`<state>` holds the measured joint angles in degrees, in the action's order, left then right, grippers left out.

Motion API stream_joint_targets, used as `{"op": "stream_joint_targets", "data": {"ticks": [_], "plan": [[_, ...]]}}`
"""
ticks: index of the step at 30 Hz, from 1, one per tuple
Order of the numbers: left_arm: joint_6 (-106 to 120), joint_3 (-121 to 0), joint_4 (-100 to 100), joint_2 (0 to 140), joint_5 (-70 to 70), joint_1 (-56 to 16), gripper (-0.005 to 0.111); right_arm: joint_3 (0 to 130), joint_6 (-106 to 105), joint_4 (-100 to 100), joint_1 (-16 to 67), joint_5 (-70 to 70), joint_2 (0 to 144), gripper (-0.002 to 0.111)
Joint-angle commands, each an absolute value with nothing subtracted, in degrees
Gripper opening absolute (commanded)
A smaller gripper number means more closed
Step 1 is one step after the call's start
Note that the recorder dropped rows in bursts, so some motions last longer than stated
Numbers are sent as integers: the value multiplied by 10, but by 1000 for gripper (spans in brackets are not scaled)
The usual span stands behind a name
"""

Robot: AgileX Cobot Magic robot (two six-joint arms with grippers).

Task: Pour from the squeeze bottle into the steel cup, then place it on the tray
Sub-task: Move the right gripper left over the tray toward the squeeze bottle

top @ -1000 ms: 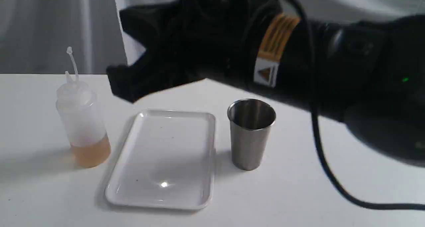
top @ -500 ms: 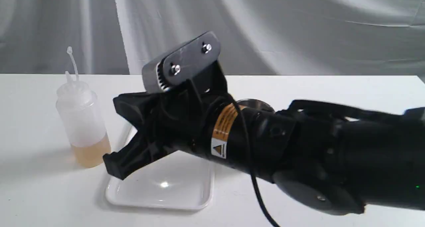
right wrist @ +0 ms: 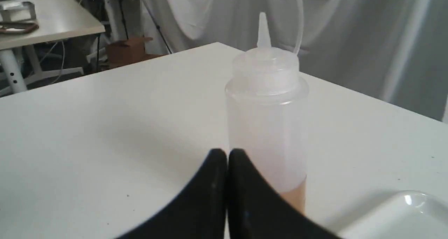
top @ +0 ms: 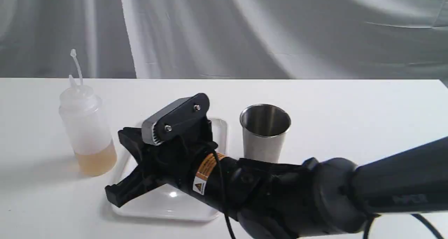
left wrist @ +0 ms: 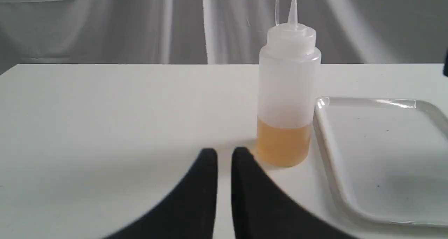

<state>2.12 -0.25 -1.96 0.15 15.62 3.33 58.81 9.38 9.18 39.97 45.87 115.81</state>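
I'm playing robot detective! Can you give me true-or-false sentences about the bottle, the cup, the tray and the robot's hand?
1. The bottle stands upright on the table. True.
2. The cup sits on the tray. False: it stands on the table, beside the tray.
3. The bottle is full to the top. False: the amber liquid fills only its bottom part.
4. The right hand is holding the bottle. False: it holds nothing, and the bottle stands free.
5. The cup stands with its open end up. True.
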Motion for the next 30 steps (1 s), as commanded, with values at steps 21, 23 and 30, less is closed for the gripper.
{"op": "stream_joint_targets", "data": {"ticks": [21, 23, 30], "plan": [[19, 0, -19, 0, 152, 31, 8, 808, 87, 99, 392, 336, 1323, 14], [19, 0, -19, 0, 152, 31, 8, 808, 87, 99, 392, 336, 1326, 33], [19, 0, -19, 0, 152, 31, 8, 808, 73, 100, 380, 361, 1344, 105]]}}
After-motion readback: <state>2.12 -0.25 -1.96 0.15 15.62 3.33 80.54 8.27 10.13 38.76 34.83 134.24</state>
